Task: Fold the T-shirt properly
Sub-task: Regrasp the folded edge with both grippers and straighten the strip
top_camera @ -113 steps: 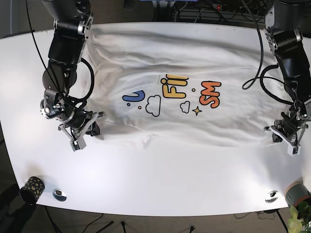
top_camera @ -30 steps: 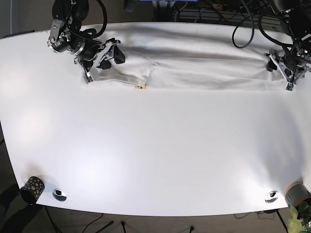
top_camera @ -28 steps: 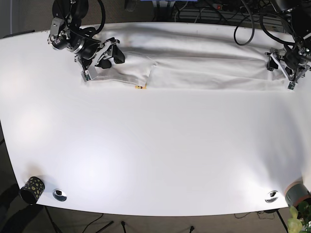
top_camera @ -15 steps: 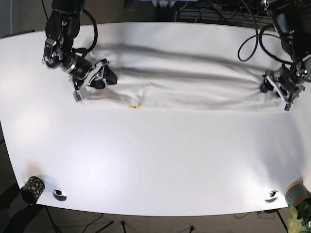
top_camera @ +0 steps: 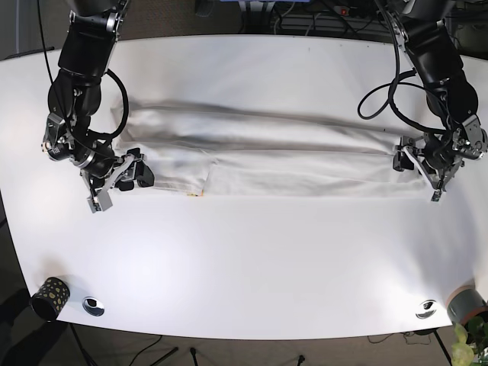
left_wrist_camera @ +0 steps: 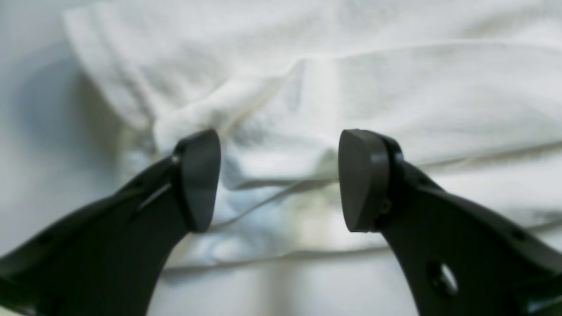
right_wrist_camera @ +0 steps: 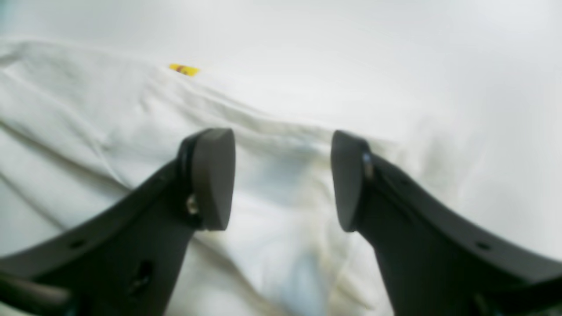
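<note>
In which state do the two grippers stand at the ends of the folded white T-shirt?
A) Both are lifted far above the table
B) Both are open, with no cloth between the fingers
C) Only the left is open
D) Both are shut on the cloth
B: in the wrist views the left gripper and the right gripper show spread fingers, the T-shirt lying flat beyond them.

Both arms reach down from the far edge of the base view, elbows bent, wrists lowered close to the work surface.

Right gripper (top_camera: 114, 183): on the left of the base view, angled outward. In the right wrist view its jaws stand apart, and the two dark fingertips (right_wrist_camera: 210, 175) have a clear gap between them with nothing clamped.

Left gripper (top_camera: 424, 164): on the right of the base view, also low. In the left wrist view its jaws are spread wide, and the pads (left_wrist_camera: 199, 175) grip nothing.
</note>
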You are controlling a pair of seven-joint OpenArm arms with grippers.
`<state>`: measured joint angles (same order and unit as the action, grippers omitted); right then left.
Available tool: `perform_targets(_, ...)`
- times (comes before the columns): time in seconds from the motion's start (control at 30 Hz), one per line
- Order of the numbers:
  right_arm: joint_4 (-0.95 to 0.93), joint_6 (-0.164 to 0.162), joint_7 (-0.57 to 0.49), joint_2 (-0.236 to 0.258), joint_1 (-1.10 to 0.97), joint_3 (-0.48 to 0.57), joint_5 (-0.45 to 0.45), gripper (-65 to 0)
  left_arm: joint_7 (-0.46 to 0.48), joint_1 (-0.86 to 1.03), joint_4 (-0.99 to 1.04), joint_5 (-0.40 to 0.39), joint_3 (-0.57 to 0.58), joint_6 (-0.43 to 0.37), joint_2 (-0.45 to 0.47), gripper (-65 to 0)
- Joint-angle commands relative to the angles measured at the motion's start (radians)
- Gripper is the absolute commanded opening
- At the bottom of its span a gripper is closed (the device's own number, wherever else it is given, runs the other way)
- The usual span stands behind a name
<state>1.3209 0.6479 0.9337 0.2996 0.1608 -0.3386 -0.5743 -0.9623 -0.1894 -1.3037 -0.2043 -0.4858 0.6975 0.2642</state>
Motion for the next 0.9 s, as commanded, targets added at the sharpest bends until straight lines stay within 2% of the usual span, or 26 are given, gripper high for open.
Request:
perform_targets(0.0,0.015,0.005,0.005,0.022,0.018,-0.003,-0.011,-31.7,-0.013,-0.028,-0.063,-0.011,-0.04,0.001,0.02,-26.2)
perform_targets(0.17,0.042,0.005,0.005,0.017,-0.005,-0.003,-0.011,-31.7,-0.036,-0.034,-0.098,-0.011,-0.158,0.001,0.02,-25.8)
perform_targets(0.3,0.047,0.005,0.005,0.013,-0.019,-0.003,-0.013,-31.7,-0.031,-0.078,0.003,-0.005,-0.196,0.001,0.033,-17.8)
perform_targets(0.43,0.047,0.005,0.005,-0.01,-0.022,-0.003,-0.013,-31.7,0.004,-0.112,0.131,-0.01,-0.192,0.001,0.073,-17.2)
perform_targets(0.67,0.049,0.005,0.005,-0.018,-0.036,-0.003,-0.013,-31.7,0.092,-0.166,0.381,-0.004,-0.185,0.001,0.1,-17.2)
perform_targets(0.8,0.049,0.005,0.005,-0.018,-0.034,-0.003,-0.013,-31.7,0.092,-0.183,0.448,-0.011,-0.109,0.001,0.114,-17.5)
perform_targets(0.87,0.049,0.005,0.005,-0.02,-0.034,-0.003,-0.013,-31.7,0.09,-0.178,0.428,-0.011,-0.086,0.001,0.111,-19.7)
